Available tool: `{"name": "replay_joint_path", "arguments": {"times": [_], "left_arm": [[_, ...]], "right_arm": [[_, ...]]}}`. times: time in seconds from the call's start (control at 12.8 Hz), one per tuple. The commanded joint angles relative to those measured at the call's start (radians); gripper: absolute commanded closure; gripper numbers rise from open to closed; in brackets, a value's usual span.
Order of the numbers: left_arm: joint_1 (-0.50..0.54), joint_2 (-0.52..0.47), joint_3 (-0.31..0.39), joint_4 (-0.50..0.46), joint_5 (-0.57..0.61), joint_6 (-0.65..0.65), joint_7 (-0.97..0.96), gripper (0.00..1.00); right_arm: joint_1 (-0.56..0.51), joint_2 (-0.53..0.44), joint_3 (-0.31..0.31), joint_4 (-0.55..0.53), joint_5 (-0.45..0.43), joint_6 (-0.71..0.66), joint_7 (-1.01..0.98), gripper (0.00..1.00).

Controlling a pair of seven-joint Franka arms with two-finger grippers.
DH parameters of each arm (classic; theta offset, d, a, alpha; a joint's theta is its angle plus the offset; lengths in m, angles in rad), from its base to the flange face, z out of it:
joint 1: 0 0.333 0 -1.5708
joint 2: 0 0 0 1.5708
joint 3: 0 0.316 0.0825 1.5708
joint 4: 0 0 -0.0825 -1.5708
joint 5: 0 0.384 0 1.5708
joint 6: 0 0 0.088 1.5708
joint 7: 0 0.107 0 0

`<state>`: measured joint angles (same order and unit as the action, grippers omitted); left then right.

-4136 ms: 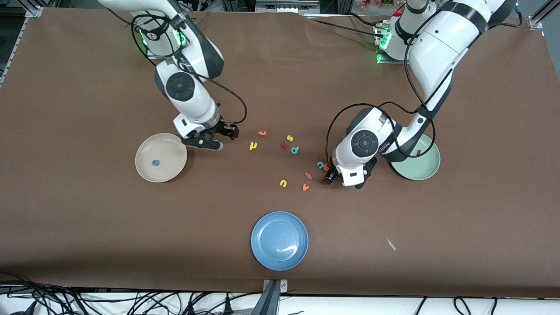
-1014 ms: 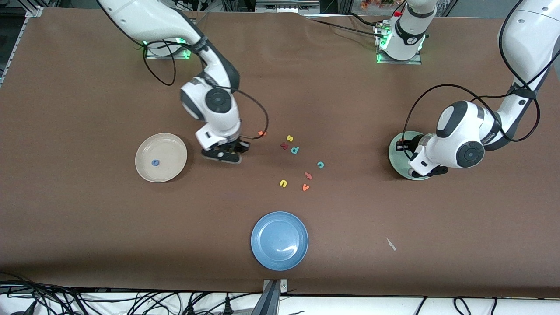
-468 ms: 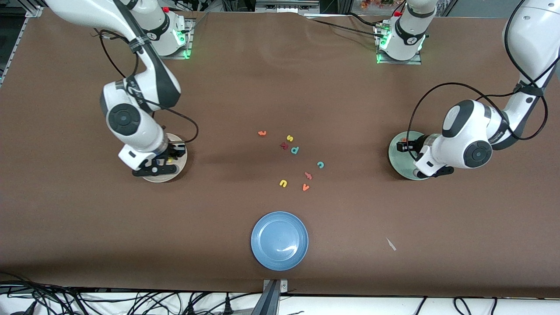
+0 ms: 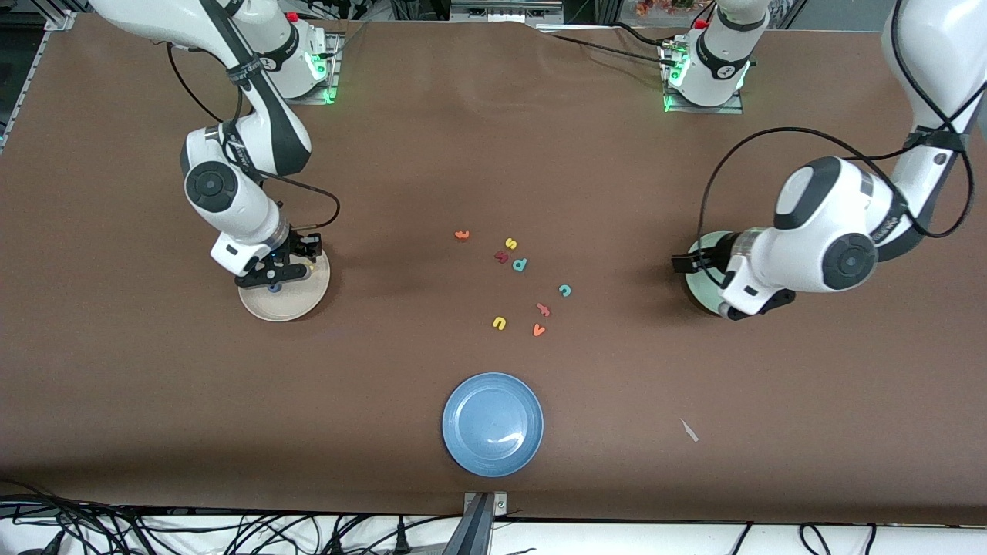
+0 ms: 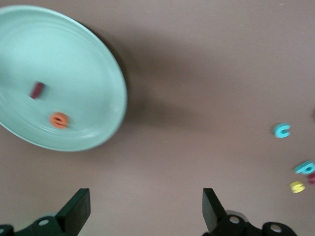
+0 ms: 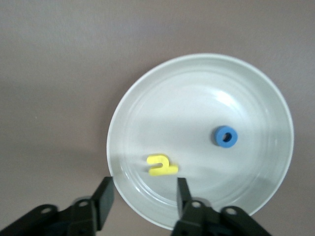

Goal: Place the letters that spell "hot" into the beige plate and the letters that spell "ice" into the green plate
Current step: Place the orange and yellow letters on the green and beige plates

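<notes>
The desk [image 4: 617, 193] carries three plates. The beige plate [image 4: 304, 301], at the right arm's end, already has yellow h [image 6: 162, 165] & blue o [image 6: 226, 136] in it; the right tool [image 6: 142, 196] hangs over its rim, jaws parted, nothing held, apparently post-drop. The green plate [image 5: 98, 73], at the left arm's end, holds red i [image 5: 37, 90] & orange e [image 5: 59, 120]; the left tool [image 5: 145, 209] sits over bare desk beside it, wide open, empty. Blue plate [image 4: 493, 424], nearest the front cam, is a decoy. Orange t [image 4: 462, 234] & teal c [image 4: 564, 290] wait mid-desk among the distractors; c lies nearer the cam than t.
</notes>
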<state>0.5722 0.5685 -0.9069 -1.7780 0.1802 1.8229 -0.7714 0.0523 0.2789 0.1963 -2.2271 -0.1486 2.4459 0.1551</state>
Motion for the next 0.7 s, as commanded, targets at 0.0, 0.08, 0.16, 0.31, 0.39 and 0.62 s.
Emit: {"name": "replay_joint_path", "arguments": {"times": [0.0,0.08,0.16,0.31,0.39,0.62], "left_arm": [[-0.121,0.026,0.016,0.017,-0.012,0.118,-0.216,0.00],[-0.159,0.049,0.028,0.017,-0.010,0.183,-0.309,0.00],[-0.196,0.069,0.043,0.009,-0.008,0.250,-0.383,0.00],[-0.320,0.099,0.133,0.008,0.014,0.364,-0.513,0.00],[-0.407,0.111,0.210,0.012,0.045,0.407,-0.590,0.00],[-0.607,0.145,0.388,0.014,0.087,0.524,-0.736,0.00]], "right_arm": [[0.001,-0.061,0.008,-0.043,0.034,0.012,0.026,0.04],[0.001,-0.061,0.040,-0.040,0.035,0.007,0.109,0.04],[0.004,-0.056,0.096,-0.034,0.035,0.008,0.227,0.04],[0.040,-0.024,0.165,-0.005,0.032,0.018,0.459,0.04],[0.073,-0.003,0.179,0.012,0.032,0.027,0.553,0.04],[0.167,0.049,0.192,0.056,0.030,0.076,0.769,0.03]]}}
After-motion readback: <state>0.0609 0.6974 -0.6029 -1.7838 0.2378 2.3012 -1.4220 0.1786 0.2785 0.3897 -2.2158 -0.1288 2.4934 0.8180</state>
